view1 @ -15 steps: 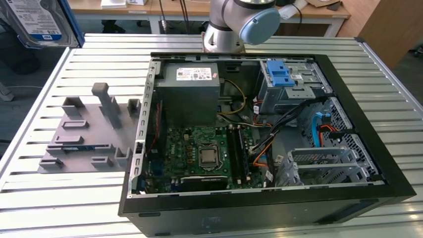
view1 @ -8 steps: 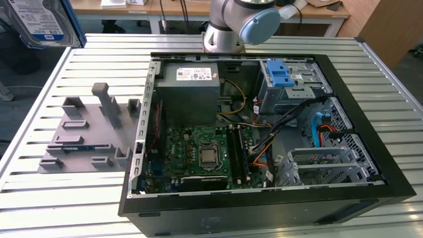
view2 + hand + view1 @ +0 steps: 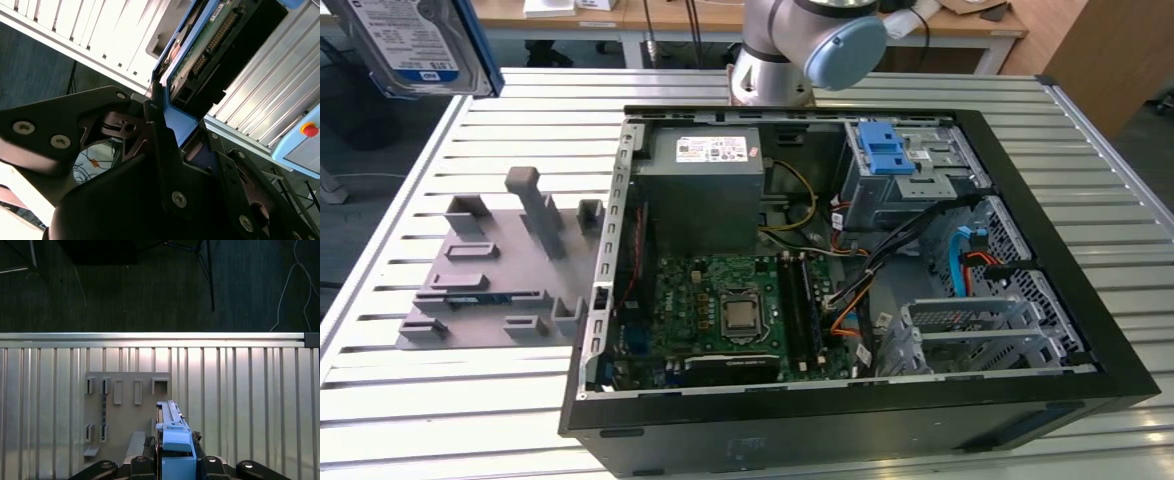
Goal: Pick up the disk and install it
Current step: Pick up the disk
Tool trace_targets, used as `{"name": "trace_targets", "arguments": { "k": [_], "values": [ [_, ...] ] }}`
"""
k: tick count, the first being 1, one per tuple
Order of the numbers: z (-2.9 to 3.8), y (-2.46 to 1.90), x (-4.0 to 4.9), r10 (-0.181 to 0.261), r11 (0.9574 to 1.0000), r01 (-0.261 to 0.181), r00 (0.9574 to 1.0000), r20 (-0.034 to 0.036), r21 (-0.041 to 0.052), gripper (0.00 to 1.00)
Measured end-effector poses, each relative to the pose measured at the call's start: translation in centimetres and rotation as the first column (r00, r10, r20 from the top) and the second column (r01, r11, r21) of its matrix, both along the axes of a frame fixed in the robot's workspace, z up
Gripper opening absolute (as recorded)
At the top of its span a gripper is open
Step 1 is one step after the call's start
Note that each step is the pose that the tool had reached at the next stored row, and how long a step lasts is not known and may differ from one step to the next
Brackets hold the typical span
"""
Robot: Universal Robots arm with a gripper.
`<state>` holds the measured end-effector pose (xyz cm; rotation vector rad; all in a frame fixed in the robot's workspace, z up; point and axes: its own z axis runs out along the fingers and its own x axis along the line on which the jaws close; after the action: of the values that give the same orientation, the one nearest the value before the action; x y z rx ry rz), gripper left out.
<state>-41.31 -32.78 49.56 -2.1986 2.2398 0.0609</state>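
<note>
Disk (image 3: 416,42): silver drive with a white-and-blue label in a blue carrier bracket. You will find it at the far upper corner of the exterior view's left, raised clear of the surface (image 3: 494,410) and well apart from the computer case (image 3: 854,430).

Tool (image 3: 176,131): clenched on the disk. In the second wrist view a dark finger (image 3: 159,130) presses against the blue bracket, with the drive's green circuit side (image 3: 212,42) running away from it. The opposite finger is partly hidden, so its contact is probable, not certain. In the first wrist view you see the disk (image 3: 172,427) edge-on, rising from the tool (image 3: 174,460) over the surface.

Grey fixture board (image 3: 487,290): lies flat on the slatted metal surface, just beside the case on the exterior view's left. It carries several upright holders and slots. In the first wrist view it (image 3: 127,415) sits below the held disk.

Computer case: open, lying on its side, centre of the surface.
- Power supply (image 3: 707,190): grey box with a white sticker, at the far end.
- Motherboard (image 3: 734,315): green, nearer the camera.
- Drive cage (image 3: 921,185): far corner on the exterior view's right, with a blue latch (image 3: 887,150) on it.

Arm (image 3: 807,45): its base stands behind the case.
</note>
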Motion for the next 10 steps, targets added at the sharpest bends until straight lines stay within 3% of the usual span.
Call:
{"name": "trace_targets", "arguments": {
  "k": [10],
  "values": [
    [0.0, -1.31, 0.43, 0.0, 1.0, 0.0, 1.0, 0.0002, 0.0001, 0.36]
  ]
}}
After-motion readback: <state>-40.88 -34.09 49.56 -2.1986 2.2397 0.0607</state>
